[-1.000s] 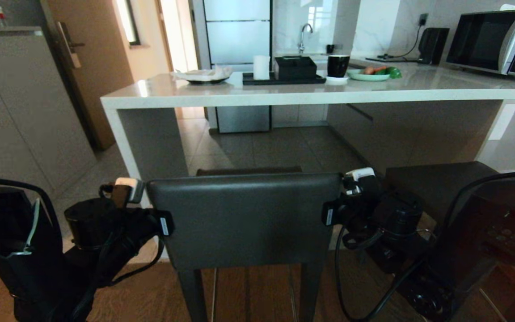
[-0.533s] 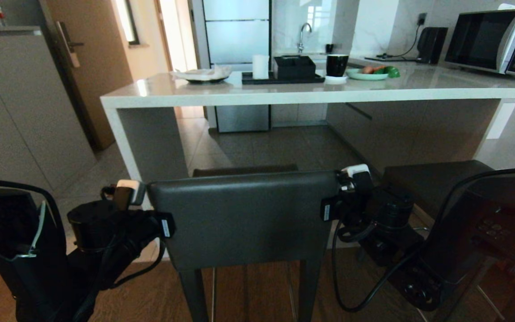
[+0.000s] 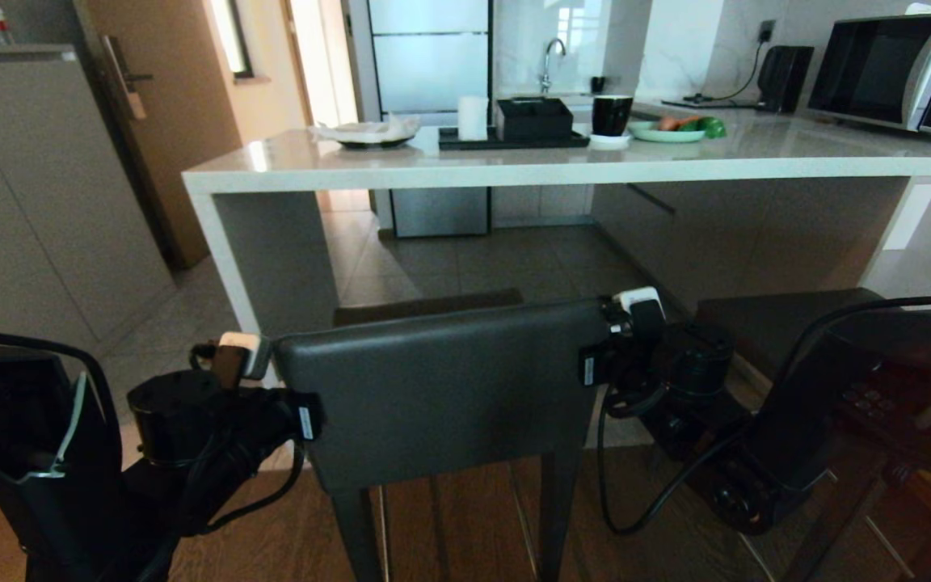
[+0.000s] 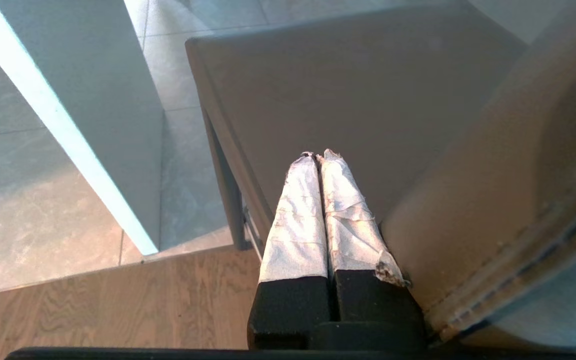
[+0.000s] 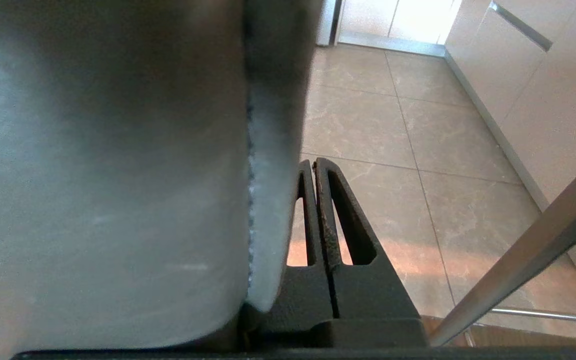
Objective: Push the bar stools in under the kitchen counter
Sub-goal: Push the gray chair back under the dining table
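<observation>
One bar stool stands right before me in the head view, its dark grey backrest (image 3: 441, 388) facing me and its seat (image 4: 348, 85) pointing at the kitchen counter (image 3: 514, 171). My left gripper (image 4: 320, 155) is shut with nothing in it, its taped fingers lying over the seat against the backrest's left end (image 4: 493, 200). Against the right end (image 5: 118, 175) lies my right gripper (image 5: 314, 162), shut and empty too. The second bar stool (image 3: 789, 323) stands to the right, partly behind my right arm (image 3: 700, 380).
The counter's end panel (image 3: 271, 259) stands close to the stool's left side. On the counter are a microwave (image 3: 894, 73), a black tray (image 3: 514, 144), a mug (image 3: 611, 117) and plates (image 3: 368, 137). A slanted metal leg (image 5: 518, 270) is near my right gripper.
My right gripper has moved toward the counter with the backrest's right end, so the stool has turned a little. The left end has moved a little back toward me and to the right.
</observation>
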You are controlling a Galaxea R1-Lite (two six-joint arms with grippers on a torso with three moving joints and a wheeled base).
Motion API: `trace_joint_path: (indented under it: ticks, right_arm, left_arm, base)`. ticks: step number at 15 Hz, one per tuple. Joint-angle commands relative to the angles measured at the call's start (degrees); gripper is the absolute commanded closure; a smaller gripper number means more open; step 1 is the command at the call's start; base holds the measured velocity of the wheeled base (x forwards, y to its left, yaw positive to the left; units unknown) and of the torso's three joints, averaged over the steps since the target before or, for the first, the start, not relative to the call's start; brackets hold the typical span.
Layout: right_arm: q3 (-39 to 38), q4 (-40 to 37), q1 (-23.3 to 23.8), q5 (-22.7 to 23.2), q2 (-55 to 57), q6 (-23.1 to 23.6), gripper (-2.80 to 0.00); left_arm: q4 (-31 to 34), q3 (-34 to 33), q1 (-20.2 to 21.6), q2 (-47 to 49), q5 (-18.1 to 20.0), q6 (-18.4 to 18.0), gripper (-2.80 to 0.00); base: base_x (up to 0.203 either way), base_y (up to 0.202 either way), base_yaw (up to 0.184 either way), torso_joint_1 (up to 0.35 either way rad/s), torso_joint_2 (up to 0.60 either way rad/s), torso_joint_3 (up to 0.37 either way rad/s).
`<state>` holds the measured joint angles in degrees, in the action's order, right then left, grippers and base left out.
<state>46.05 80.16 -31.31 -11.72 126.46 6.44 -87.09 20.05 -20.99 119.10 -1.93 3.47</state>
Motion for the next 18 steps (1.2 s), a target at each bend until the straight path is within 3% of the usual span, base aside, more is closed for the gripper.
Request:
trace_joint_path:
  ticks: [1, 5, 9, 18]
  right_arm:
    - [-2.61, 1.5, -0.95, -0.26, -0.5, -0.08, 0.0]
    - [-8.76, 5.41, -2.42, -0.41, -1.32, -0.4, 0.0]
    - [-7.68, 5.53, -2.8, -0.49, 0.68, -0.99, 0.0]
    - [-0.4, 2.79, -2.51, -0.41, 2.73, -0.44, 0.0]
  left_arm:
    - [-0.57, 2.11, -1.12, 0.81, 0.0, 0.05, 0.0]
    - [-0.57, 6.6, 3.43, 4.01, -0.01, -0.22, 0.0]
    - [-0.57, 11.34, 7.2, 6.64, 0.03, -2.97, 0.0]
    - [-0.57, 8.96, 7.82, 6.15, 0.07, -2.86, 0.0]
  base:
    - [0.0, 0.0, 0.0, 0.0, 0.0, 0.0]
    - [0.0, 0.0, 0.0, 0.0, 0.0, 0.0]
    - [0.0, 0.0, 0.0, 0.0, 0.0, 0.0]
    - [0.0, 0.0, 0.0, 0.0, 0.0, 0.0]
